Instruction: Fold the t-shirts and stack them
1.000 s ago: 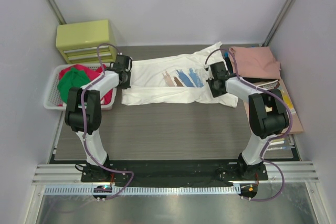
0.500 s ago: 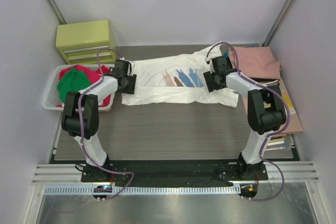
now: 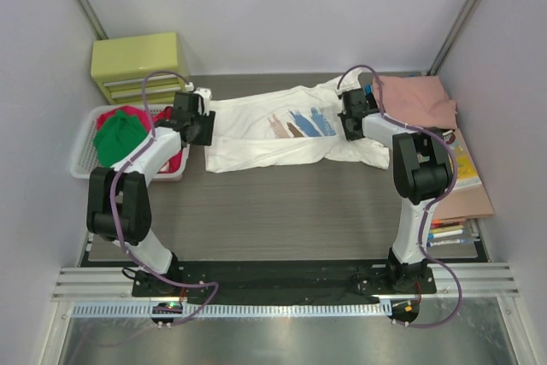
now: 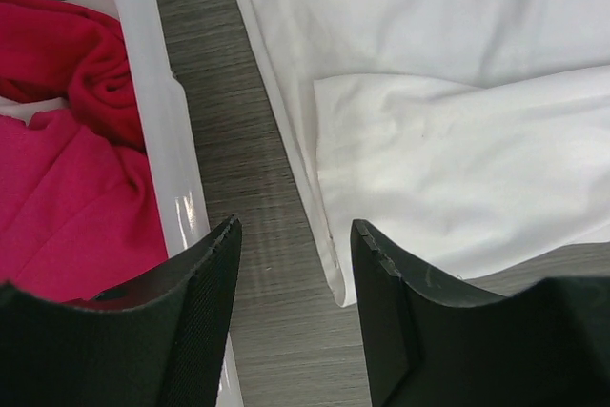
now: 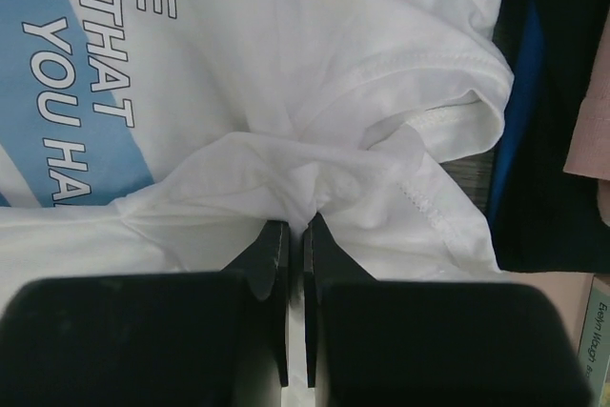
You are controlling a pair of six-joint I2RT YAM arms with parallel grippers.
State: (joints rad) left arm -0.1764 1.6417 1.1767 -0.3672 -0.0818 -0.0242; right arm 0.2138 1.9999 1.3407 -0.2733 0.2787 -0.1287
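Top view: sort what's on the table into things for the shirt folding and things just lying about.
Job: white printed t-shirt; green t-shirt; red t-shirt; salmon-pink t-shirt.
Lying about: white basket; yellow drawer unit; book.

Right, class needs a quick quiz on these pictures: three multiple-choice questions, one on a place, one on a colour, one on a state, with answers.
1. The white basket stands:
A) to the left of the white t-shirt
B) to its right
C) on top of it

2. The folded shirt at the far right is:
A) yellow
B) salmon-pink
C) green

3. The right gripper is:
A) wide open, holding nothing
B) holding the basket
C) shut on a fold of the white t-shirt

Answers:
1 A, the top view shows it left of the shirt.
2 B, the top view shows its colour.
3 C, the wrist view shows cloth pinched between closed fingers.
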